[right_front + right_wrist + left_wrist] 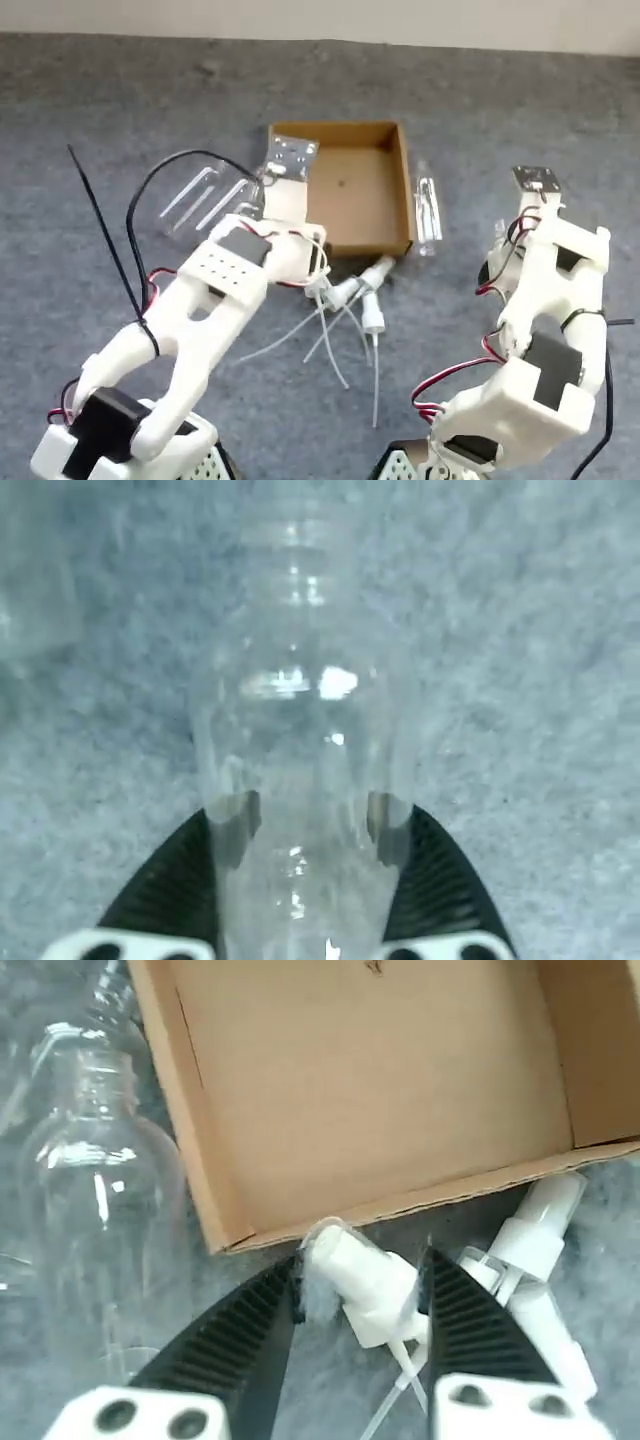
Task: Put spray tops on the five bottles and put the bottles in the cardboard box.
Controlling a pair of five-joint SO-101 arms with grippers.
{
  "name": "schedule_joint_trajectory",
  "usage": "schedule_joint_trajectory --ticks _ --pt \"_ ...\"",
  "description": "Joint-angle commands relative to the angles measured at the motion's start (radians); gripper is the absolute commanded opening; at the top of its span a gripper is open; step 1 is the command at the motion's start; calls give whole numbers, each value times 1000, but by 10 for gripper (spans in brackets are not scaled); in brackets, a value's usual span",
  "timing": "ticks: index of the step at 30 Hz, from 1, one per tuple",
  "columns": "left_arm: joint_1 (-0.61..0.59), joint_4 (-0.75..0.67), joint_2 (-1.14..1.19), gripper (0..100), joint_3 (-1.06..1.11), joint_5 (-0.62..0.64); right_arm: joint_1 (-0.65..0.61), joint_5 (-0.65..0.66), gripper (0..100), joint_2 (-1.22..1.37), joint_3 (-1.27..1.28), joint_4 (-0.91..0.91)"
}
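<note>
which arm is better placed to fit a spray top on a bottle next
Left, probably: the left pincer is part open over a spray top beside the cardboard box, while the right pincer holds a clear bottle and can steady it.

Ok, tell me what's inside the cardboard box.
The cardboard box shows a bare brown floor with a small dark mark; no bottles on the visible part. The left arm covers its far left corner.

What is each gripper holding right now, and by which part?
Left gripper: nothing yet, part open over a white plastic spray top. Right gripper: a clear plastic bottle, gripped around its body.
</note>
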Motion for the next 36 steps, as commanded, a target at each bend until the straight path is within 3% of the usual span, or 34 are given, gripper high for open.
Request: schedule_joint_trajectory --ticks 1,20,25,31,36 --pt "16 -69 -5 160 22 28 -16 -9 4 -58 -7 -13" --pt "33 -72 28 158 62 25 -31 -9 4 -58 35 -15" --pt "61 -153 134 157 58 25 -31 -9 4 -58 35 -15" --pt "61 -155 91 39 65 3 -27 -2 4 -58 35 -15" --pt "56 -49 -42 31 56 -103 -24 48 4 -58 36 -8"
